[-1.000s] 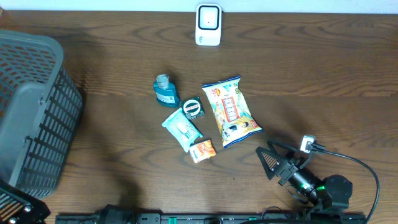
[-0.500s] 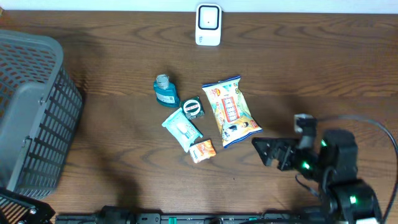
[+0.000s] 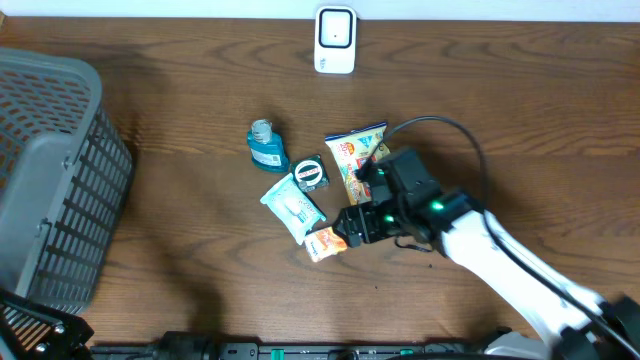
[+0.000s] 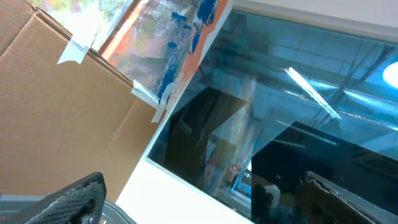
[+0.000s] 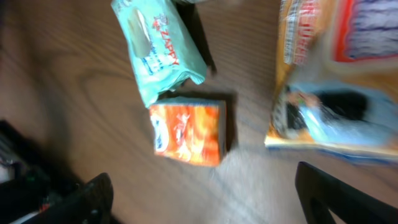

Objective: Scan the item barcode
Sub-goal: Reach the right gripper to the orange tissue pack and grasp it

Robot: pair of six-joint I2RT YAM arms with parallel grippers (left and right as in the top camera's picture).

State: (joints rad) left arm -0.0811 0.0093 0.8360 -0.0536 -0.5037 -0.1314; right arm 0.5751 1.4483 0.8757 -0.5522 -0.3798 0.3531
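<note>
Two grippers gape empty: the right gripper (image 3: 352, 224) hovers above a small orange carton (image 5: 189, 132) just beside a pale green wipes pack (image 5: 158, 53); the left gripper (image 4: 202, 186) points elsewhere.

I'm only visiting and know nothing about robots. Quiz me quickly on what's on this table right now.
1. True or false: the right gripper holds the orange packet.
2. Which lies nearest the blue bottle: A) basket, B) small round item, C) white scanner?
3. How many small goods lie clustered mid-table?
Key: 1 false, its jaws stand open; 2 B; 3 five.
</note>
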